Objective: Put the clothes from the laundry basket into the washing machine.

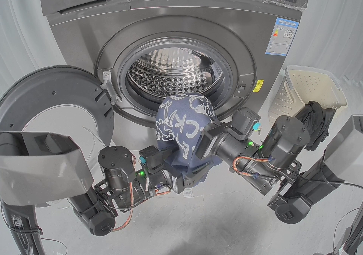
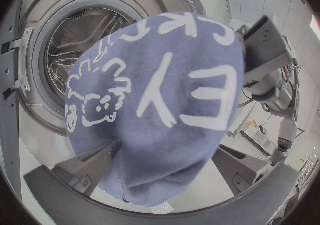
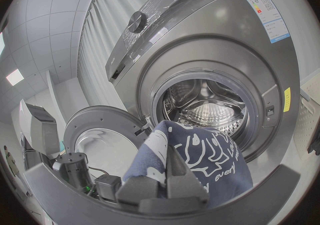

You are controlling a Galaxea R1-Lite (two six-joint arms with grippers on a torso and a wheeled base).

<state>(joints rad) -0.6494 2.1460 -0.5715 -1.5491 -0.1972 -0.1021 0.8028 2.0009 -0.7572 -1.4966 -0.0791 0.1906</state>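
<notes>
Pale curtains [image 1: 22, 21] behind washing machine [image 1: 87, 32]; blue garment [image 1: 183, 123] fronts its mouth, right pincer [image 3: 181, 169] clamped on it, left pincer [image 2: 166, 150] spread.

Navy garment [image 1: 185, 123], white letters and doodles. Dark grey washing machine [image 1: 159, 21], dimpled silver drum [image 1: 170, 74], blue label [image 1: 281, 36] at drum's 2 o'clock. Cream perforated laundry basket [image 1: 302, 85], black cloth [image 1: 315, 119].

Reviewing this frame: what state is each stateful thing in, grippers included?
washing machine door: swung open on the robot's left.
drum: no clothes visible inside.
blue printed garment: bunched at the drum mouth, not yet inside.
right gripper: jaws shut on the blue printed garment.
left gripper: jaws open, garment draped between them.
laundry basket: beside the machine, black garment hanging over its rim.
</notes>
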